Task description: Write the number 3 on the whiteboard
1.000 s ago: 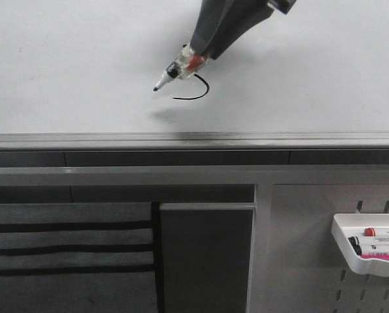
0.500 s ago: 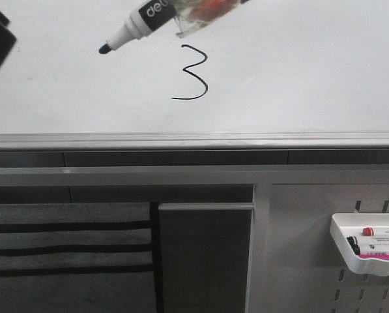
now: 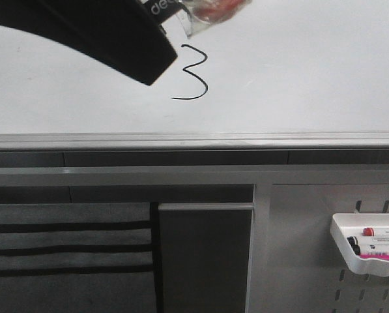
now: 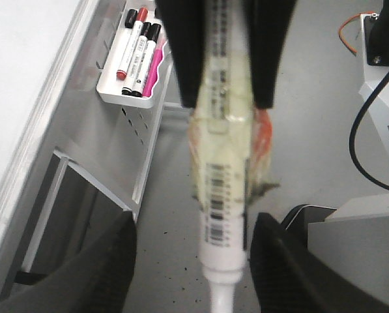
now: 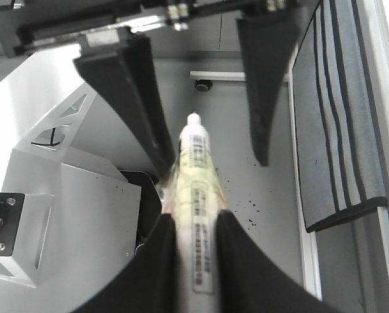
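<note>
Marker (image 5: 197,215) clamped between my right gripper's (image 5: 193,257) fingers | my left gripper (image 4: 194,261) spread wide, a finger on each side of its tip end, not touching | beyond, number 3 (image 3: 193,73) drawn on whiteboard (image 3: 311,72), above the grey rail (image 3: 246,139).

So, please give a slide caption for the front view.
Finished number 3 on the whiteboard; marker lifted away.

Whiteboard (image 3: 298,65): glossy, smooth white. Bottom rail (image 3: 246,141): brushed grey metal. Marker (image 4: 223,195): white plastic, clear tape wrap. Tray (image 3: 367,251): white plastic. Striped cloth (image 3: 67,254): grey, matt.
</note>
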`<state>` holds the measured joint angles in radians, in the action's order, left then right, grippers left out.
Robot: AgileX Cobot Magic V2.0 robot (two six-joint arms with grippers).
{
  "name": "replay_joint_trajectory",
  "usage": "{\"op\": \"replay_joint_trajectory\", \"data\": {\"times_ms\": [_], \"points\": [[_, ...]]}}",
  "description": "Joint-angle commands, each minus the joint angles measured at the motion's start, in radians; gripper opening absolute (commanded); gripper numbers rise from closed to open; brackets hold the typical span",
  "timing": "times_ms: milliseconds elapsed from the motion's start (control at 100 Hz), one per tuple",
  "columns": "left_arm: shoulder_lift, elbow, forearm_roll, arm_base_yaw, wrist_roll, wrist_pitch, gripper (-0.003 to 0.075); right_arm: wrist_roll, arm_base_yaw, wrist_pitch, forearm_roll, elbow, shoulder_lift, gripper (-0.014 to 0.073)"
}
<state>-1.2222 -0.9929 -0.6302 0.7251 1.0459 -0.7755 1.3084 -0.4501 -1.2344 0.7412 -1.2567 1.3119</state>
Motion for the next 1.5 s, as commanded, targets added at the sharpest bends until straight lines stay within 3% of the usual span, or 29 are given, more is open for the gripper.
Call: {"op": "replay_joint_trajectory", "data": {"times_ms": [0, 130, 350, 630, 880, 1050, 1120, 1320, 1490], "points": [[0.004, -0.053, -0.042, 0.008, 0.003, 0.026, 0.0368, 0.014, 0.001, -0.028, 0.043, -0.023, -0.031, 0.0008], [0.002, -0.055, -0.044, 0.008, 0.003, 0.019, 0.0360, 0.014, 0.001, -0.025, 0.043, -0.023, -0.031, 0.0008], [0.002, -0.055, -0.056, 0.008, 0.003, 0.010, 0.0158, 0.014, 0.001, -0.021, 0.043, -0.023, -0.031, 0.0008], [0.002, -0.055, -0.068, 0.008, 0.003, 0.010, 0.0041, 0.014, 0.001, -0.016, 0.054, -0.023, -0.031, 0.0008], [0.002, -0.055, -0.068, 0.008, 0.003, 0.010, -0.0013, 0.014, 0.001, -0.013, 0.039, -0.023, -0.031, 0.0037], [0.002, -0.055, -0.066, 0.006, 0.003, 0.010, -0.0020, 0.014, 0.003, 0.018, 0.028, -0.025, -0.031, 0.0286], [0.002, -0.055, -0.048, 0.006, 0.003, 0.010, -0.0020, -0.012, 0.006, 0.018, -0.029, -0.044, -0.035, 0.0339], [0.002, -0.055, -0.006, -0.064, 0.001, 0.014, -0.0020, -0.270, 0.106, 0.010, -0.195, -0.127, -0.096, 0.0334], [0.002, -0.037, 0.030, -0.260, -0.060, 0.131, -0.0020, -0.375, 0.282, 0.002, -0.210, -0.117, -0.169, 0.0334]]}}
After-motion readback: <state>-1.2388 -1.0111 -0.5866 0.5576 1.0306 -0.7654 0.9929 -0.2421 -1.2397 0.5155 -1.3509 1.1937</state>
